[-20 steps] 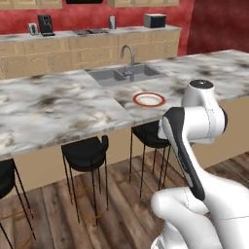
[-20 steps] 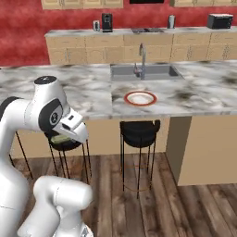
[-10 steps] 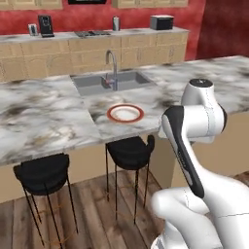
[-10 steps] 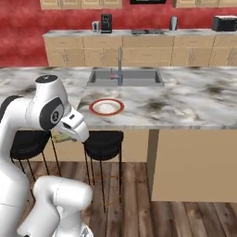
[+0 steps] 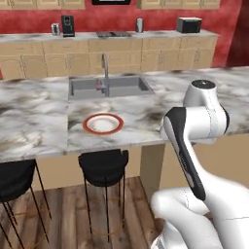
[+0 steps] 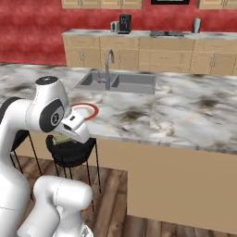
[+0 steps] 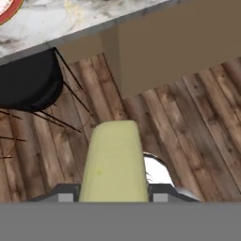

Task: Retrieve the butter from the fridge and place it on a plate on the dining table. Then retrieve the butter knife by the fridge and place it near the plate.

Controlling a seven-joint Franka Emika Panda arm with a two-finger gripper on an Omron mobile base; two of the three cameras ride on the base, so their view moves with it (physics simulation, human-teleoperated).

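So, quick labels from this moment:
Gripper: gripper [image 7: 113,200] is pinching the butter [image 7: 114,162], hanging out in front of the desk edge, over the wood floor [image 7: 188,122].
Butter: pale yellow stick is sticking forward out of the gripper in the hand view; a bit of it is peeking under the hand [image 6: 60,138] in the right base view.
Plate: red-rimmed plate [image 5: 102,123] is sitting on the desk [image 5: 34,121] near its front edge, just ahead of the sink [image 5: 109,86]; nothing is lying on it.
Stool: a black stool [image 5: 103,165] is standing below the plate, tucked under the desk edge.
Arm: white arm [image 5: 194,126] is folding up right of the plate.
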